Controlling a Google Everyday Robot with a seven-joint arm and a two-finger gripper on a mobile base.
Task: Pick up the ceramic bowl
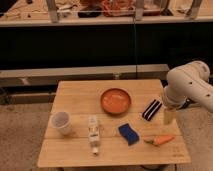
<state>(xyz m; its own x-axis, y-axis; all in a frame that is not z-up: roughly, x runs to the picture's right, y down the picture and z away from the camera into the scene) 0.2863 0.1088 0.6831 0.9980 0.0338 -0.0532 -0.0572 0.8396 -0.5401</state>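
Note:
The ceramic bowl (116, 101) is a shallow, glossy orange bowl standing upright on the wooden table (75, 90), a little right of its middle. My white arm (189, 86) comes in from the right edge of the view. My gripper (169, 116) hangs down from it over the table's right edge, about a bowl's width to the right of the bowl and slightly nearer the front. It holds nothing that I can see and does not touch the bowl.
A black striped object (152, 109) lies between the bowl and the gripper. A white cup (61, 122) stands front left, a small bottle (93, 133) lies front centre, with a blue sponge (129, 134) and a carrot (161, 140) front right. A dark counter runs behind.

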